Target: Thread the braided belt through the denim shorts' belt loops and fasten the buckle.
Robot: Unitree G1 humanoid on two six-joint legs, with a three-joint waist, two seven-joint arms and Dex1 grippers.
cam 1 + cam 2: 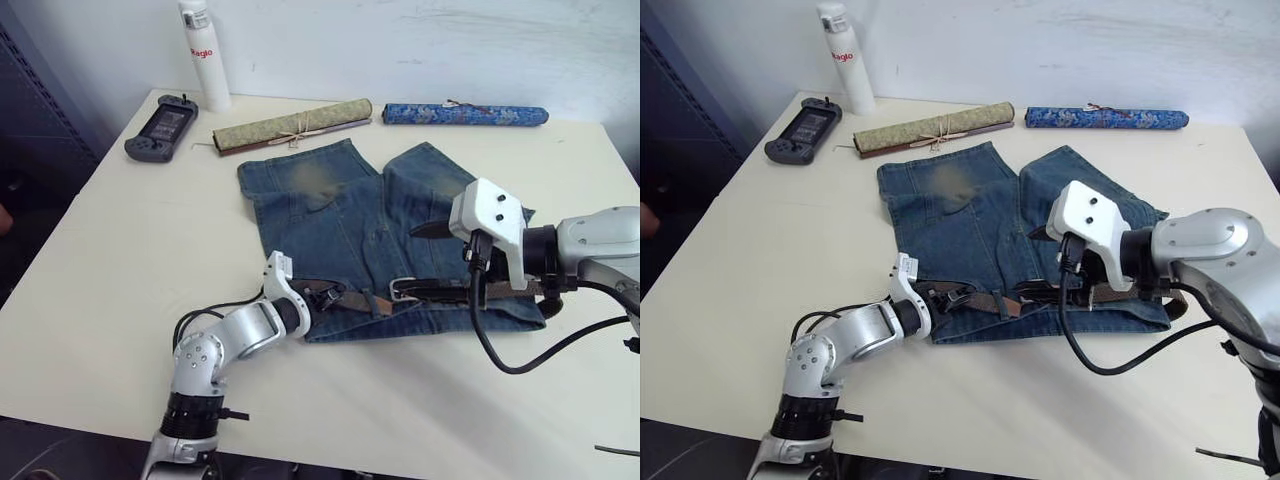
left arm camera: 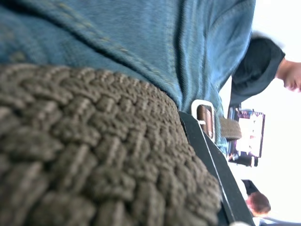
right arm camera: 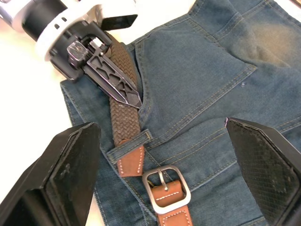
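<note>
We see the woven brown braided belt [image 3: 124, 106] clamped in our left pincer [image 3: 113, 82]; our right pincer [image 3: 162, 174], fingers apart, hovers over its silver rectangular buckle [image 3: 167, 190].

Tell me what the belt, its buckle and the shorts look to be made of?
The braided belt looks like woven brown cord with smooth stitched leather-like ends. Its buckle seems brushed silver metal, dull sheen. The denim shorts look like faded blue denim, with visible seams and topstitching.

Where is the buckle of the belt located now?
In the right wrist view the buckle lies on the waistband of the denim shorts, beside a belt loop, between the open right pincer's fingers.
</note>
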